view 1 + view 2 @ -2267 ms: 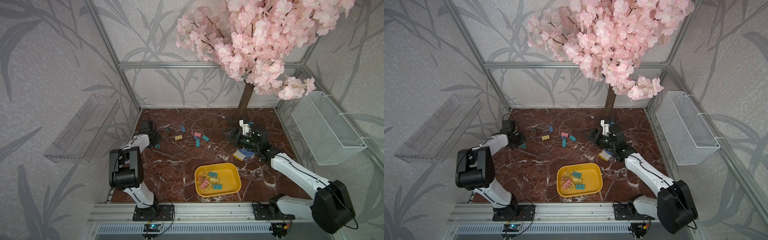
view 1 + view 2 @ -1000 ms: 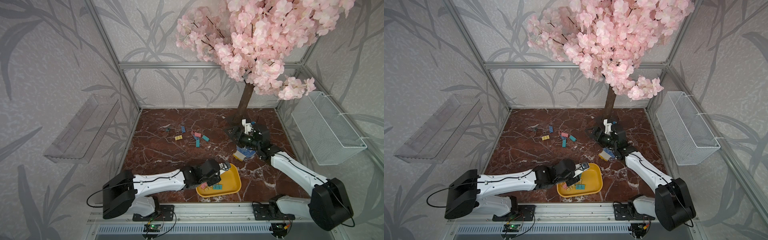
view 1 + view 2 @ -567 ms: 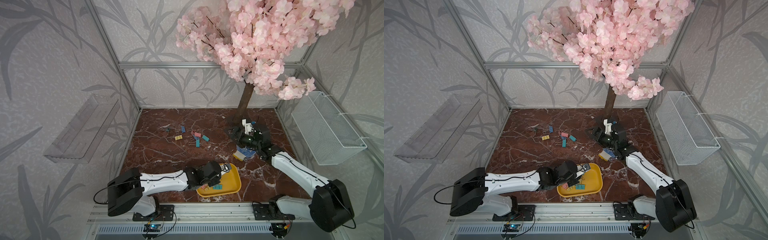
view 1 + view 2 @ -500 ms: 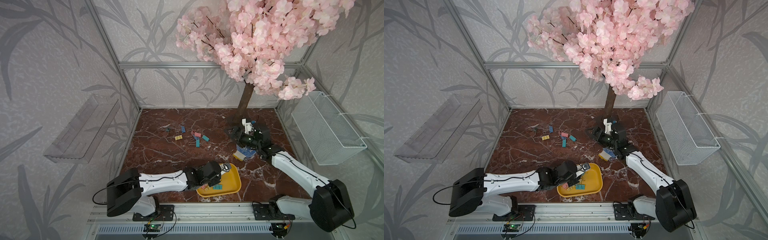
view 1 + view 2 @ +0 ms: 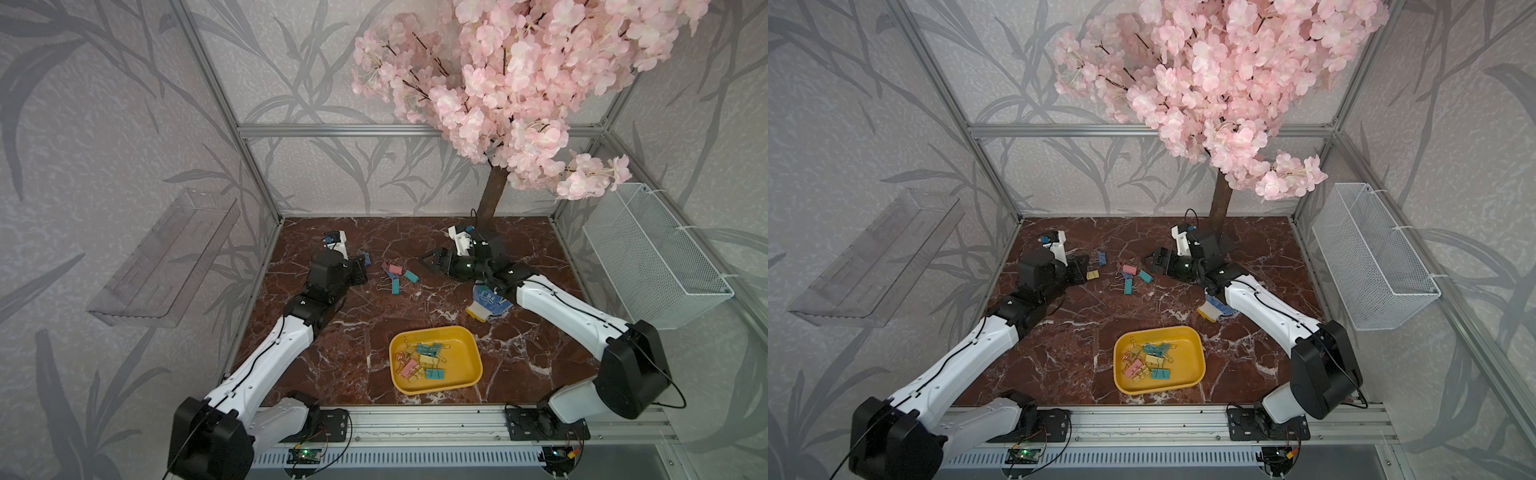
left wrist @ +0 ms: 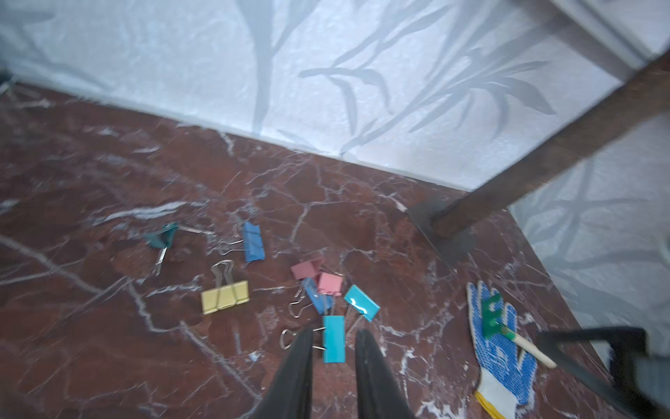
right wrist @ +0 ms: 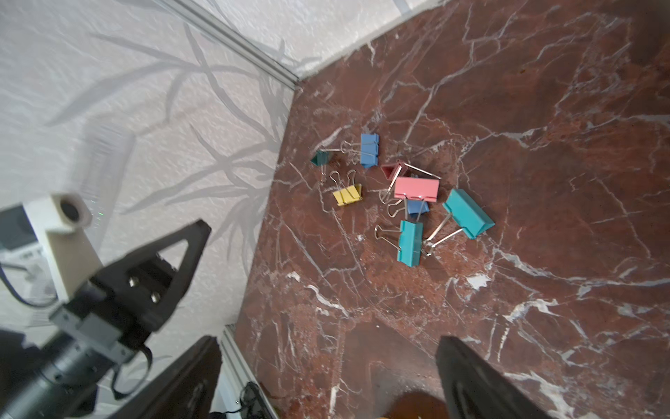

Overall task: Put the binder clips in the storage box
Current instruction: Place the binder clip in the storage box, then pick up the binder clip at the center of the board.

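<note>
Several loose binder clips lie in a cluster at the back of the marble table: pink [image 5: 392, 267], teal [image 5: 395, 286], blue [image 5: 1101, 257] and yellow [image 5: 1092, 274]. The yellow storage box [image 5: 461, 361] sits at the front with several clips [image 5: 419, 359] inside. My left gripper [image 5: 362, 270] hovers at the cluster's left side. In the left wrist view the left gripper [image 6: 334, 332] stands narrowly open, a teal clip [image 6: 333, 344] showing on the table beyond its tips. My right gripper [image 5: 432, 262] faces the cluster from the right. The right gripper [image 7: 326, 341] is wide open with nothing in it.
A blue-dotted white glove [image 5: 488, 301] with a small green rake [image 6: 491, 313] on it lies under the right forearm. The tree trunk [image 5: 492, 195] stands at the back. A white mesh basket [image 5: 652, 253] hangs on the right wall, a clear shelf [image 5: 166, 257] on the left.
My left arm has swung from over the storage box at the front to the loose clips at the back, and its jaws have parted. The right gripper has shifted slightly toward the cluster.
</note>
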### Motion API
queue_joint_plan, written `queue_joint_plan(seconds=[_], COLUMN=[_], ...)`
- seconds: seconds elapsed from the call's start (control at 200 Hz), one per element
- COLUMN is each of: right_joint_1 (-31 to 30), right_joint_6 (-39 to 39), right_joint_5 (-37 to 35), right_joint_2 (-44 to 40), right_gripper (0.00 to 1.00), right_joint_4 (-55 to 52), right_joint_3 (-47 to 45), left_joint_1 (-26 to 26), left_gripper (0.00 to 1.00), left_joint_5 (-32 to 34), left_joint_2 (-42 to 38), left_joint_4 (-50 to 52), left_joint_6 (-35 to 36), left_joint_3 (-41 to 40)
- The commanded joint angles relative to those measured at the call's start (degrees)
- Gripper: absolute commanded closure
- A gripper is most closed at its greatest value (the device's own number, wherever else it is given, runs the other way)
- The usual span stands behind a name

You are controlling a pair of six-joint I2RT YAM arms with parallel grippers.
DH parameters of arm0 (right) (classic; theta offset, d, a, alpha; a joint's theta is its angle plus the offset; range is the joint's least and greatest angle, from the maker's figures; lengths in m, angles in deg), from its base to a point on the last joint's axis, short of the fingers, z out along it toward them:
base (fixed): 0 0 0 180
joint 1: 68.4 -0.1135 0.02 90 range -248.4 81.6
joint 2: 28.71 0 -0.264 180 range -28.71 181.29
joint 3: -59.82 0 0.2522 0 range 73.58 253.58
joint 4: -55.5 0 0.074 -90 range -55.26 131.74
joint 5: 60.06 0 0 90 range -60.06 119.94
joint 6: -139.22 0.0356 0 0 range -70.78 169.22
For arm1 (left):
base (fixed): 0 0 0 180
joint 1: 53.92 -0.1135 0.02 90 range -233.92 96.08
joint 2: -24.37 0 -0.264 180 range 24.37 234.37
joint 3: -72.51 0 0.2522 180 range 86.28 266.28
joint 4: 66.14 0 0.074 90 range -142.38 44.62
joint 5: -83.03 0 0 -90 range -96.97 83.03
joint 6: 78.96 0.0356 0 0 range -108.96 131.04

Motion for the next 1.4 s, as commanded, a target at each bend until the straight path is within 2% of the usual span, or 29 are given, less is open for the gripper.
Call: queue_joint_plan(seconds=[0.0, 0.065, 0.155, 0.24, 0.38, 0.47, 0.575, 0.705, 0.855, 0.93, 1.01, 1.065, 1.165, 1.295, 1.395], right_joint_1=[-3.0, -5.2, -7.2, -8.3, -9.5, -10.7, -12.1, -13.5, -14.6, -14.9, -15.0, -15.1, -15.0, -14.9, -15.0], right_joint_6=[-5.7, -8.6, -11.3, -13.7, -18.5, -21.4, -23.5, -25.6, -28.1, -27.8, -26.6, -26.5, -26.5, -26.9, -27.7], right_joint_5=[-6.4, -9.8, -12.6, -14.6, -15.5, -16.4, -16.8, -17.1, -12.8, -9.9, -8.8, -8.5, -8.1, -8.7, -7.2], right_joint_2=[5.0, 7.5, 12.5, 15.9, 22.4, 27.8, 34.2, 42.9, 54.0, 59.2, 63.4, 65.2, 65.9, 67.2, 69.1], right_gripper=[0.13, 0.18, 0.2, 0.22, 0.25, 0.26, 0.26, 0.26, 0.26, 0.26, 0.26, 0.26, 0.25, 0.13, 0.13], right_joint_4=[-10.8, -14.2, -15.5, -16.5, -18.9, -23.1, -26.7, -31.2, -36.4, -37.1, -36.6, -35.3, -29.9, -25.3, -21.6], right_joint_3=[6.7, 10.3, 13.6, 17.0, 25.1, 32.8, 42.1, 55.3, 72.8, 80.2, 85.9, 87.5, 85.2, 83.8, 84.4], left_joint_1=[-6.3, -8.6, -10.3, -11.4, -12.5, -12.6, -13.1, -16.1, -21.1, -22.7, -23.1, -23.1, -23.2, -23.1, -23.2], left_gripper=[0.66, 0.57, 0.49, 0.38, 0.19, 0.0, 0.0, 0.0, 0.0, 0.0, 0.0, 0.0, 0.0, 0.0, 0.0], left_joint_5=[-8.5, -7.4, -4.7, -3.1, -5.3, -6.2, -4.8, -3.9, -8.2, -12.8, -14.4, -14.6, -14.4, -14.5, -14.9], left_joint_2=[5.7, 8.3, 10.8, 12.8, 14.4, 13.1, 11.0, 9.3, 10.0, 10.9, 11.6, 11.6, 11.3, 11.0, 11.2], left_joint_4=[7.6, 9.0, 7.7, 5.3, 1.9, -1.6, -3.0, -4.9, -5.4, -6.3, -6.1, -6.3, -6.3, -6.4, -6.6], left_joint_6=[0.0, 3.0, 7.0, 9.8, 10.1, 10.2, 10.4, 5.2, 0.2, 0.3, 0.0, 0.1, 0.8, 1.1, 0.9], left_joint_3=[6.0, 10.1, 12.7, 11.8, 7.5, 4.5, 3.6, 1.6, 1.3, 1.4, 1.9, 1.8, 1.6, 1.6, 1.5])
